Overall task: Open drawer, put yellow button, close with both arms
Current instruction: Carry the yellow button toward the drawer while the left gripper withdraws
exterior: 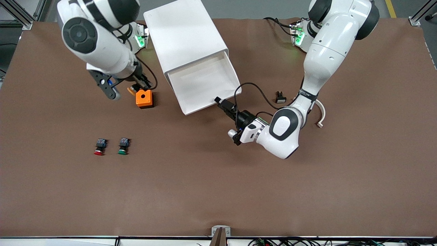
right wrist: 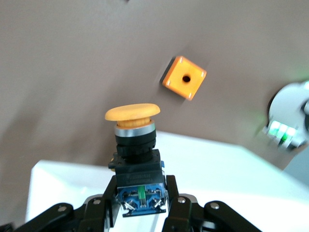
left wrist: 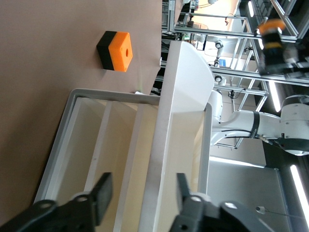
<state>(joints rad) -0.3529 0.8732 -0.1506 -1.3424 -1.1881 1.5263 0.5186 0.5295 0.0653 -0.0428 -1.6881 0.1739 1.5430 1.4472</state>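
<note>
The right pincer [right wrist: 140,205], clenched on the yellow button [right wrist: 134,145], carries it toward the drawer [exterior: 204,82], whose front the released left pincer [left wrist: 140,198] straddles at about five o'clock, likely steadying it.

There's an orange box [exterior: 144,98] with a hole in its top and a black base sitting on the brown table [exterior: 218,191], toward the right arm's end. Closer to the front camera are two little push-buttons side by side, a red-capped button [exterior: 99,147] and a green-capped button [exterior: 123,146], just beside each other but not touching. Toward the left arm's end there's a small black part with a white face [exterior: 280,97], plus a curved white strip [exterior: 321,115] lying near it.
</note>
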